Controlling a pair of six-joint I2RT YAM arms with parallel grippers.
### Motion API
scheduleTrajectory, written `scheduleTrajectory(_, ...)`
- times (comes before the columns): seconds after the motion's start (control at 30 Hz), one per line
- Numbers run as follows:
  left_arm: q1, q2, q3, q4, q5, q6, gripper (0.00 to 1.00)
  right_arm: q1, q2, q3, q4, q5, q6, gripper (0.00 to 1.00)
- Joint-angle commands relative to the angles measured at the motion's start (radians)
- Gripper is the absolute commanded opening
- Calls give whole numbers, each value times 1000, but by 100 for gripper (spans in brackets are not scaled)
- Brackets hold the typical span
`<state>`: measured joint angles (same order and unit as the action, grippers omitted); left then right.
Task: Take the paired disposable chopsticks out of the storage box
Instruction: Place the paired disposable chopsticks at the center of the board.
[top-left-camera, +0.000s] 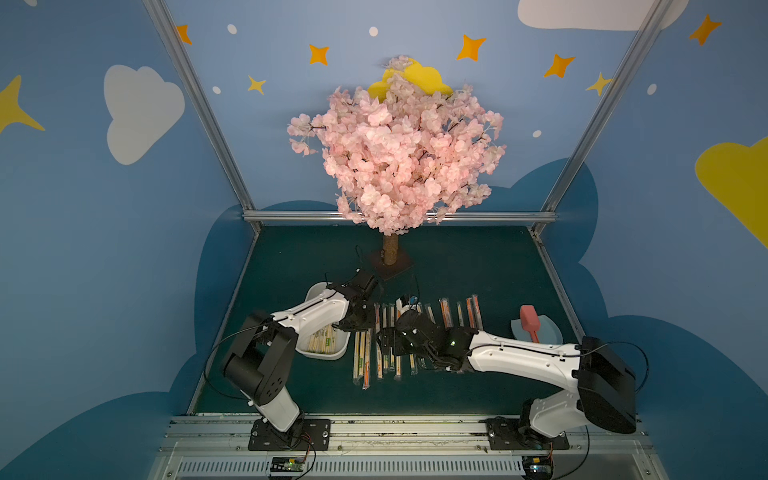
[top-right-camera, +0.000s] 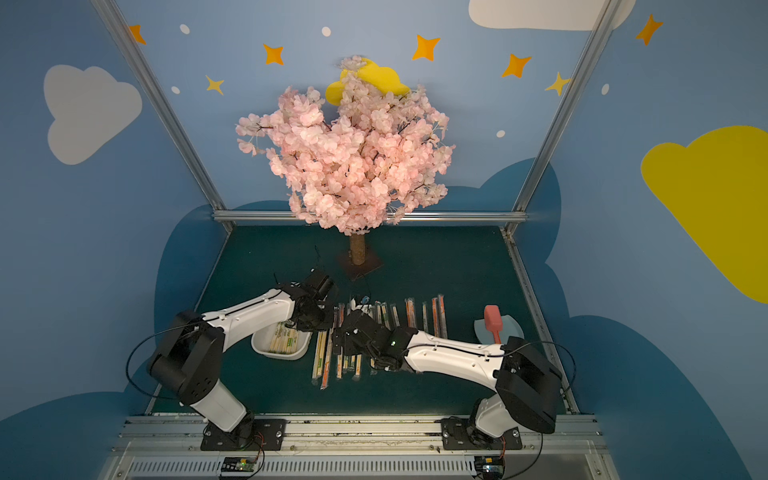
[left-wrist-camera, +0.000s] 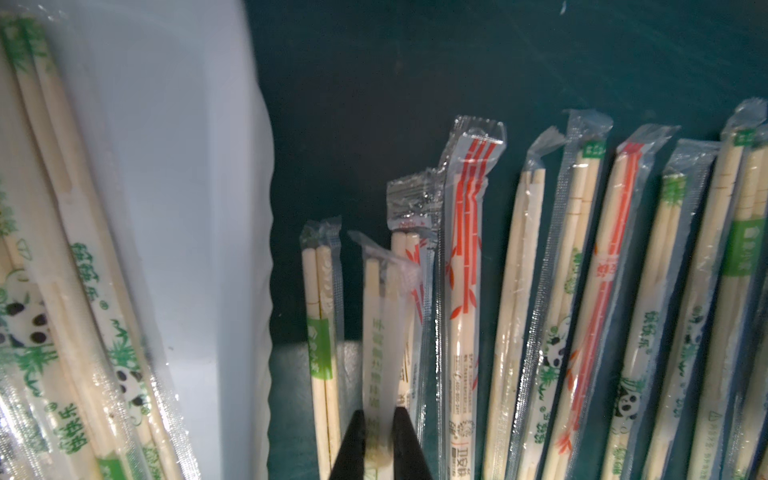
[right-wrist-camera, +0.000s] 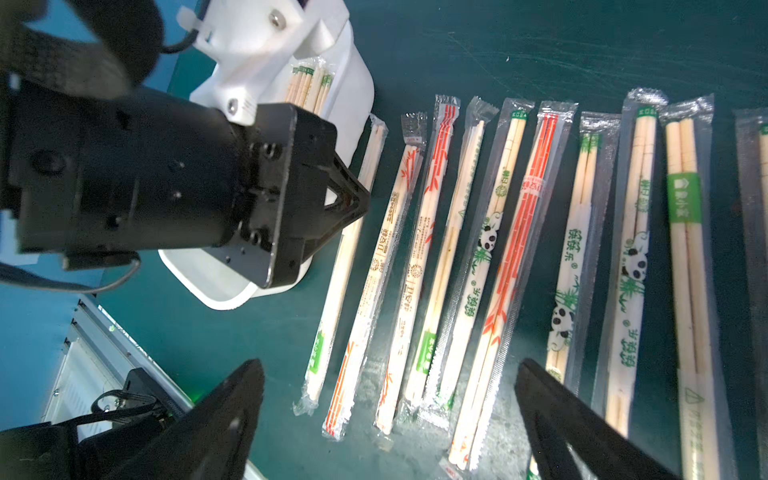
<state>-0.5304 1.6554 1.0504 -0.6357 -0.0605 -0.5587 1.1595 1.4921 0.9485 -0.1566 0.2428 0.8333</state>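
Where the dark green tabletop (top-left-camera: 457, 257) fills the lower middle of both top views, a pink artificial blossom tree (top-left-camera: 399, 149) stands at its far centre; the shallow white rectangular plastic storage box (top-left-camera: 320, 355) sits left of centre, partly under the left arm, with some paired disposable chopsticks (top-left-camera: 323, 341), pale wood in clear printed sleeves, lying inside; many more pairs lie side by side in a row on the tabletop just right of the box, reaching toward a light-blue scoop (top-left-camera: 550, 332) at the right, with a red spatula (top-left-camera: 530, 318) lying across it; the right gripper (right-wrist-camera: 395, 415) hovers over the middle of the row, jaws spread wide with nothing between them; the left gripper (left-wrist-camera: 379, 419), just beside the box's right wall, has its jaws narrowed onto one sleeved pair, which in the left wrist view stands between the black fingers (left-wrist-camera: 353, 440).
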Motion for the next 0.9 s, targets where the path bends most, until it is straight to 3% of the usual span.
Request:
scheduleTrajectory(0.0,-4,4,-5,-7,-10,-10,19,-3,-6,23,-6,-2,0,98)
scheduleTrajectory(0.5,4,-108,93,-92,-41,-19,31,-2,3,30,-8,-10,1,97)
scheduleTrajectory(0.87,6,-103,64,-65,-3,-29,32,-2,16,35,-7,-13,0,98)
